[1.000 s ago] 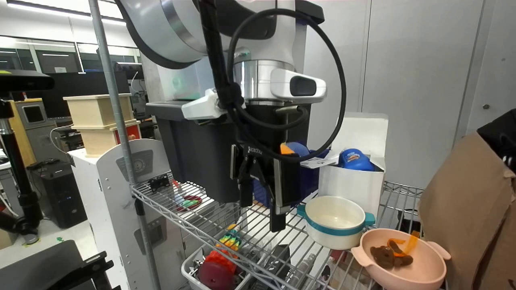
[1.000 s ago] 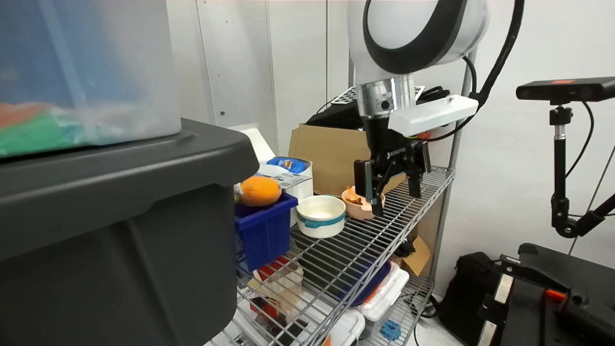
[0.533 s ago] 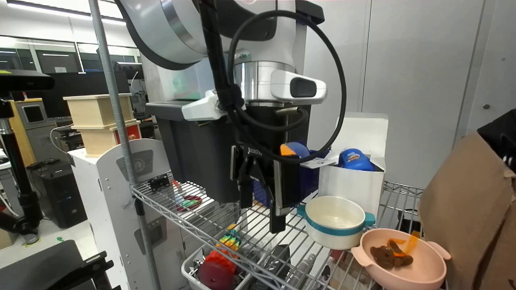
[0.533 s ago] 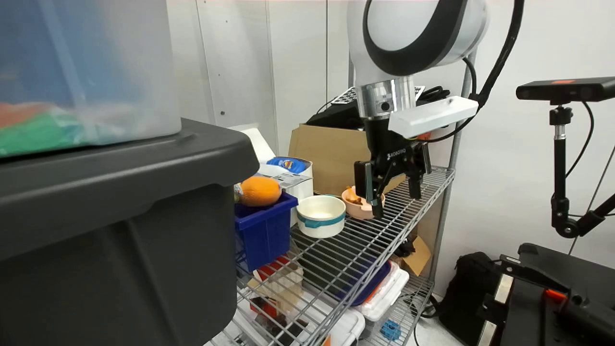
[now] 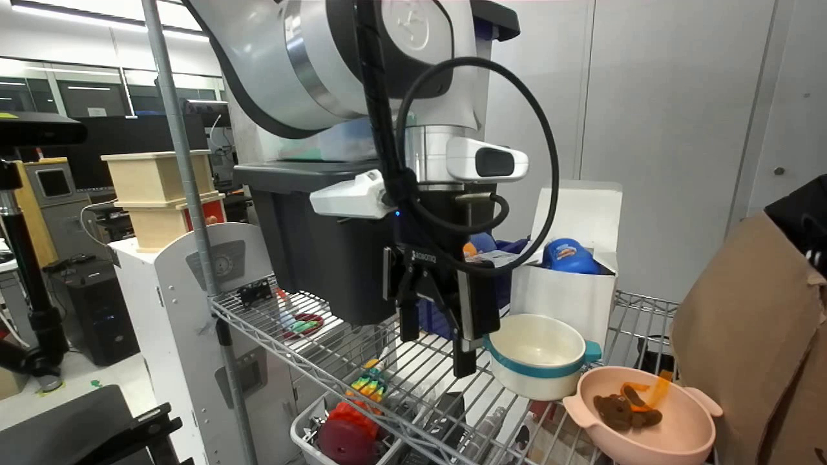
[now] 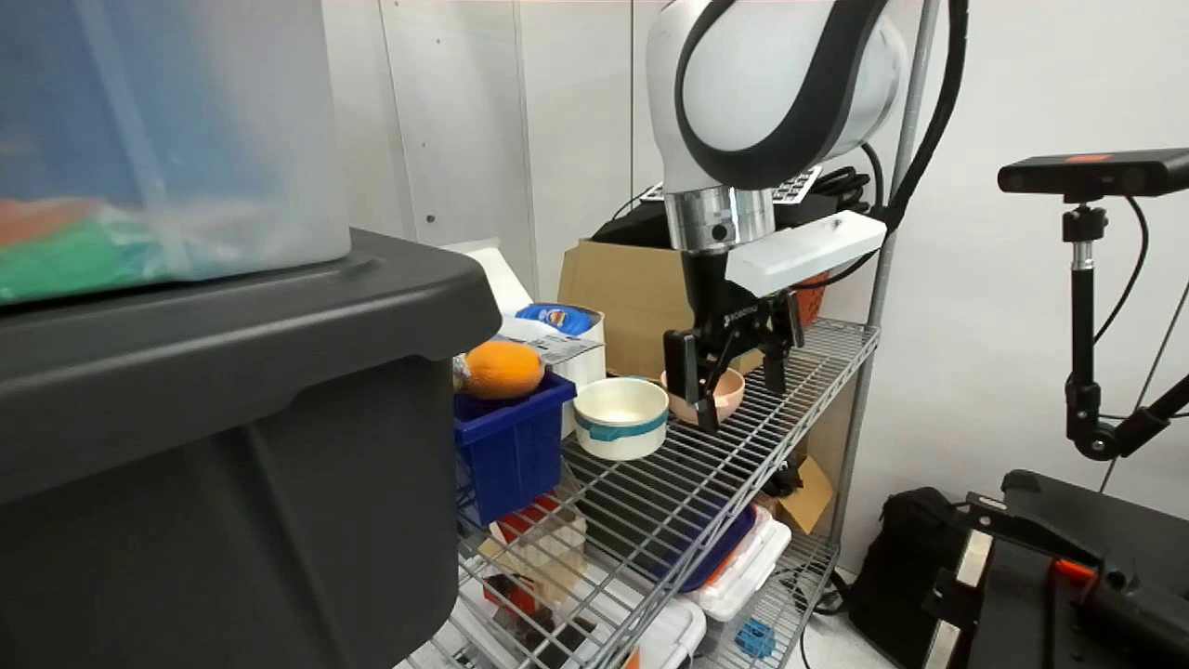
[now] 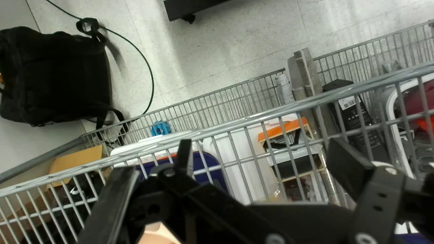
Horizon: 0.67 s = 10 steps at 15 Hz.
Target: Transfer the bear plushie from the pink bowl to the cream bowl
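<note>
The small brown bear plushie (image 5: 617, 412) lies in the pink bowl (image 5: 688, 429) in an exterior view. Orange ribbon-like pieces lie by it. The pink bowl also shows in an exterior view (image 6: 729, 398), where my gripper hides most of the plushie. The cream bowl (image 5: 539, 371) stands beside the pink bowl, nothing visible inside; it also shows in an exterior view (image 6: 620, 439). My gripper (image 5: 437, 349) is open and empty, above the shelf on the front side of the bowls. In the wrist view, the fingers (image 7: 264, 159) are apart; a pink bit of bowl (image 7: 157, 235) shows behind them.
The bowls stand on a wire shelf (image 6: 641, 520). A dark blue bin (image 6: 516, 455) with an orange toy (image 6: 503, 370) and a white box (image 5: 562, 300) are behind the cream bowl. A brown box (image 5: 743, 336) borders the pink bowl. A large grey bin (image 5: 316, 252) stands farther along.
My gripper and arm have moved inward over the shelf, toward the cream bowl, and slightly down in the last half second. The bowls and the plushie have not moved.
</note>
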Each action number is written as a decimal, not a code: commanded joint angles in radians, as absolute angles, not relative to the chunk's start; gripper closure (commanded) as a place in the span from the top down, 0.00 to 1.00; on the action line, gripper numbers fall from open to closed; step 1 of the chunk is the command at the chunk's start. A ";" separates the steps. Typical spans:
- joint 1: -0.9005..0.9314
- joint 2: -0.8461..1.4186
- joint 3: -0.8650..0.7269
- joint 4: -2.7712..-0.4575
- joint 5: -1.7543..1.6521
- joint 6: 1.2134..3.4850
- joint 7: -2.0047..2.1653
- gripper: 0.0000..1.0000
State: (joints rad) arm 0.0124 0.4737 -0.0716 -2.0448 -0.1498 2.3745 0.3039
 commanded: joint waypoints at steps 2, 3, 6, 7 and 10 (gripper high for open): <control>0.006 0.548 -0.102 -1.937 -0.150 2.380 0.253 1.00; 0.001 0.563 -0.106 -1.919 -0.145 2.381 0.244 1.00; -0.020 0.603 -0.119 -1.857 -0.136 2.374 0.226 1.00; -0.027 0.618 -0.124 -1.836 -0.133 2.371 0.224 1.00; -0.042 0.661 -0.130 -1.791 -0.131 2.369 0.215 1.00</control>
State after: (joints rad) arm -0.0322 0.6087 -0.1216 -1.8574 -0.1469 2.3770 0.2425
